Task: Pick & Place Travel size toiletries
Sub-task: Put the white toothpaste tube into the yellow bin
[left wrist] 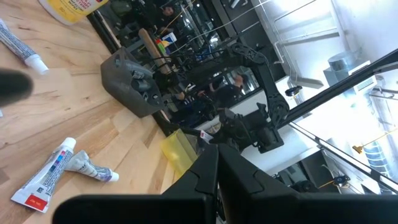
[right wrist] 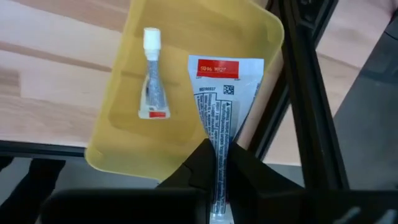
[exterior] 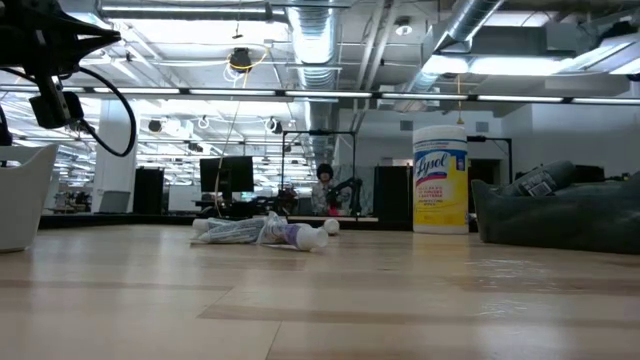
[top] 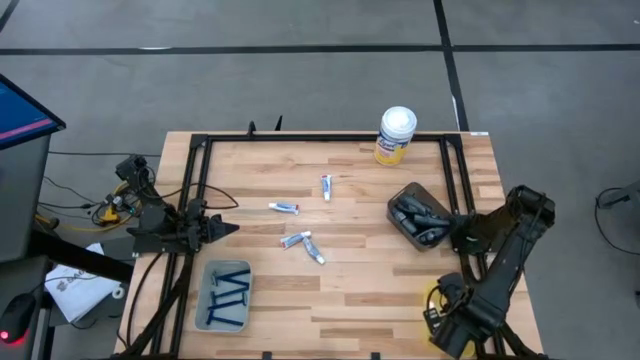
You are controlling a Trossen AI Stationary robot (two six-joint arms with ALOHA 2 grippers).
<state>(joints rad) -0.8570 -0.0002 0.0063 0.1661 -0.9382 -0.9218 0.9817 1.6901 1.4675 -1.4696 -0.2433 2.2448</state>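
The right gripper (right wrist: pixel 217 163), hanging above a shallow yellow plastic tray (right wrist: pixel 180 124) at the table's near right corner, pinches a flat white tube (right wrist: pixel 225 112) between its dark fingers, the crimped red-banded end pointing away from the jaws. Directly below and just beside that held tube, a smaller white-capped tube (right wrist: pixel 152 78) lies loose on the tray's smooth floor. Across the pale wood-plank table (top: pixel 350 290), the left gripper (top: pixel 225 229) hovers off the left edge with its tapered fingers pressed together, gripping nothing. Ahead of it, four soft white tubes lie scattered on the boards: one tube (top: pixel 284 208) nearest, a crumpled pair (top: pixel 304 243) touching each other, and another tube (top: pixel 326 187) farther on. Just below the left gripper sits a grey rectangular tray (top: pixel 209 281) holding thin dark-blue razors (top: pixel 230 295). Beside the right arm, a dark tray (top: pixel 398 200) holds grey oval containers (top: pixel 420 217); beyond it stands a yellow canister (top: pixel 395 136) with a white lid.
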